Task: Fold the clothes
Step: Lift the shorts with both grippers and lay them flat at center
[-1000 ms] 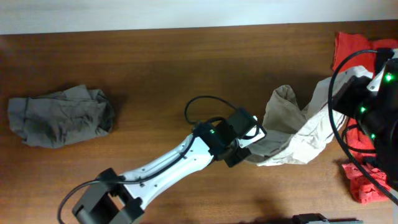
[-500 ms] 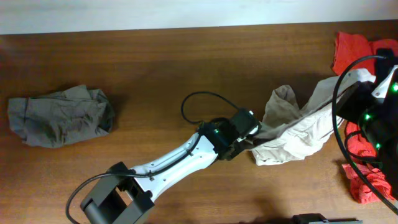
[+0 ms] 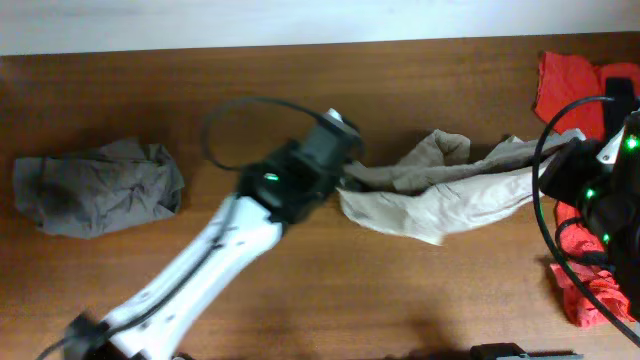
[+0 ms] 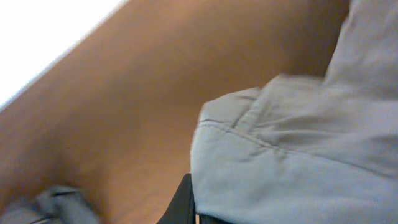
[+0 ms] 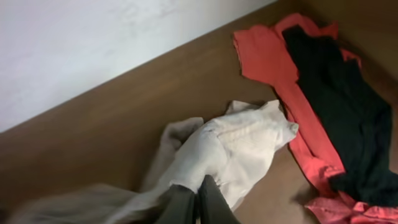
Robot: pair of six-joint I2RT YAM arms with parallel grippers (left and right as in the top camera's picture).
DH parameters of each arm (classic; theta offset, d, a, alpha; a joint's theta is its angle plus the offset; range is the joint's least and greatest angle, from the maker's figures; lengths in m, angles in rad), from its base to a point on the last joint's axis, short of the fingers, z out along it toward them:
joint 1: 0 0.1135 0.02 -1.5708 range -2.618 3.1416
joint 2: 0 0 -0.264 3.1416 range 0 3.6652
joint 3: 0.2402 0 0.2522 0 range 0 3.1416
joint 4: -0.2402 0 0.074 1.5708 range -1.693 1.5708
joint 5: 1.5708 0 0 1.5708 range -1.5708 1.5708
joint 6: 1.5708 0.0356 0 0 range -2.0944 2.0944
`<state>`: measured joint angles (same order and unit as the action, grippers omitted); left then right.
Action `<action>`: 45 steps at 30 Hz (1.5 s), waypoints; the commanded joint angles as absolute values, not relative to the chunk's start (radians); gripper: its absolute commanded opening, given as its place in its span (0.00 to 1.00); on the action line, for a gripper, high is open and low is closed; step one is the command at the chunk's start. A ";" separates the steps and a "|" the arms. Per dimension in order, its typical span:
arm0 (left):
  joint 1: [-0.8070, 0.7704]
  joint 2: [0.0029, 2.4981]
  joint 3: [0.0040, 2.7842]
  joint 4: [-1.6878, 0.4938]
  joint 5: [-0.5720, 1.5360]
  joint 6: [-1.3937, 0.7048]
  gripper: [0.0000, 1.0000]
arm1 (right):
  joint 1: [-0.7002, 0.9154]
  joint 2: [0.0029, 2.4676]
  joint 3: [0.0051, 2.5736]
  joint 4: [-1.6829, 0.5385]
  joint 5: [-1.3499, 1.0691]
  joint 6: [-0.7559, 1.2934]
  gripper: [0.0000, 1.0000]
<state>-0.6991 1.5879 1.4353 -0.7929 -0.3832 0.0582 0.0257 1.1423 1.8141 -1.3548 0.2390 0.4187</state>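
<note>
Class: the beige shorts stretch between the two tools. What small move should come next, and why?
Probably draw the left tool a little further away from the right tool, to pull the fabric out. Each is shut on an end of the beige shorts, which run twisted and bunched across the table; they likely need spreading flat before any fold.

Table (image 3: 200,90) — crumpled garment (image 3: 95,187) far left; shorts (image 3: 440,190) midway, between my left gripper (image 3: 343,178) and right gripper (image 5: 196,199); heap (image 3: 570,80) far right.

left arm (image 3: 190,285): was motion-blurred
left gripper (image 3: 343,180): fingertips were hidden in beige shorts (image 3: 440,195)
red garment (image 3: 562,80): was partly hidden behind right arm (image 3: 605,180)
</note>
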 commanded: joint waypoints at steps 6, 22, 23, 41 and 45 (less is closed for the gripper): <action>-0.554 1.375 1.740 -0.892 -0.325 0.094 0.00 | 0.019 1.124 1.843 -1.385 0.260 0.415 0.04; -0.551 1.363 2.215 -1.081 -0.311 0.129 0.00 | 0.019 1.122 2.180 -1.455 -0.002 0.243 0.04; -0.550 1.363 2.217 -1.072 -0.315 0.130 0.00 | 0.019 1.122 2.181 -1.444 -0.008 0.243 0.04; -0.410 1.691 2.230 -0.703 -0.205 0.299 0.00 | 0.019 1.464 2.181 -0.983 -0.160 0.128 0.04; -0.410 1.688 2.306 -0.672 -0.205 0.351 0.00 | 0.019 1.448 2.218 -0.924 -0.169 0.126 0.04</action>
<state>-0.4164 1.7390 2.2051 -0.6960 -0.2245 0.2726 0.0257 1.5139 2.1601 -0.9474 -0.1158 0.1684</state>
